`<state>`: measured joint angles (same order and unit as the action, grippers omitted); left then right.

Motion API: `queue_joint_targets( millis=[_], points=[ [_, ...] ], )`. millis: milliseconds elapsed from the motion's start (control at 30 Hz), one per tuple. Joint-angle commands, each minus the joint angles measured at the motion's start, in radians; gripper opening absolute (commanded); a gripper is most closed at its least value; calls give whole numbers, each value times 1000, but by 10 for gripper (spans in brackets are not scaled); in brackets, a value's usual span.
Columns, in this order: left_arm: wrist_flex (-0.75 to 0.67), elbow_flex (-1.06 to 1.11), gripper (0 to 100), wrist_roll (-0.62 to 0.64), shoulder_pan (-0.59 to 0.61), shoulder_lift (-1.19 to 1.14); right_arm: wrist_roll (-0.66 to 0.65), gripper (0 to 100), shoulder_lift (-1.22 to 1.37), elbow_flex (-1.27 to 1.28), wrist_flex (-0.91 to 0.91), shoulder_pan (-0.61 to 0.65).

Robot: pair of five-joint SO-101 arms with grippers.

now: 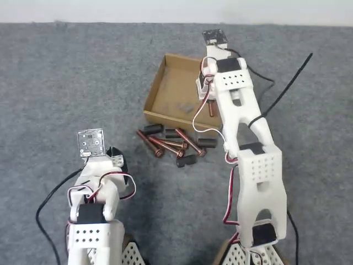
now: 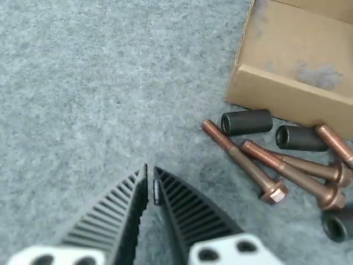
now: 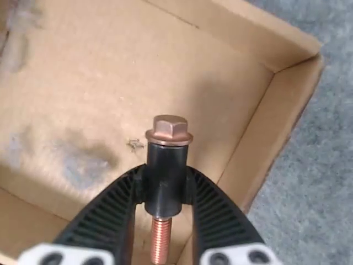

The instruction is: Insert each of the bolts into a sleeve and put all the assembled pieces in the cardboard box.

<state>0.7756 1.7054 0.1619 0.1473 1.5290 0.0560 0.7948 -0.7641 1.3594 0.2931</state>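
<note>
My right gripper (image 3: 164, 178) is shut on a black sleeve with a copper bolt (image 3: 169, 130) through it, the hex head on top and the threads sticking out below. It hangs over the cardboard box (image 3: 110, 77) near one corner; in the high view the piece (image 1: 211, 109) is above the box (image 1: 165, 91) by its right wall. Loose copper bolts (image 1: 165, 144) and black sleeves (image 1: 153, 130) lie on the carpet just in front of the box. My left gripper (image 2: 150, 178) is shut and holds nothing, low over the carpet to the left of the bolts (image 2: 242, 163).
Grey carpet covers the table all around. In the left wrist view two sleeves (image 2: 246, 121) lie against the box's front wall (image 2: 287, 96). A black cable (image 1: 287, 83) runs behind the right arm, right of the box.
</note>
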Motion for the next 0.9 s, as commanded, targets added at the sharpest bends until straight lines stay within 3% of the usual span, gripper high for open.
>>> queue_joint_targets(
  millis=[0,133,200,467,600,867],
  points=[
    [-35,-15,12,-9,5,14,14,23,-1,-152,64,-8],
    [-35,-15,12,-9,5,14,31,162,31,-199,143,-7],
    [-35,-15,12,-9,5,14,25,180,35,-218,168,-2],
    [-37,-15,12,-9,2,14,23,4,28,-413,275,1],
    [-37,-15,12,-9,2,14,23,18,28,-545,429,7],
    [-38,-15,12,-9,2,14,6,6,-58,-554,440,-54]
  ],
)
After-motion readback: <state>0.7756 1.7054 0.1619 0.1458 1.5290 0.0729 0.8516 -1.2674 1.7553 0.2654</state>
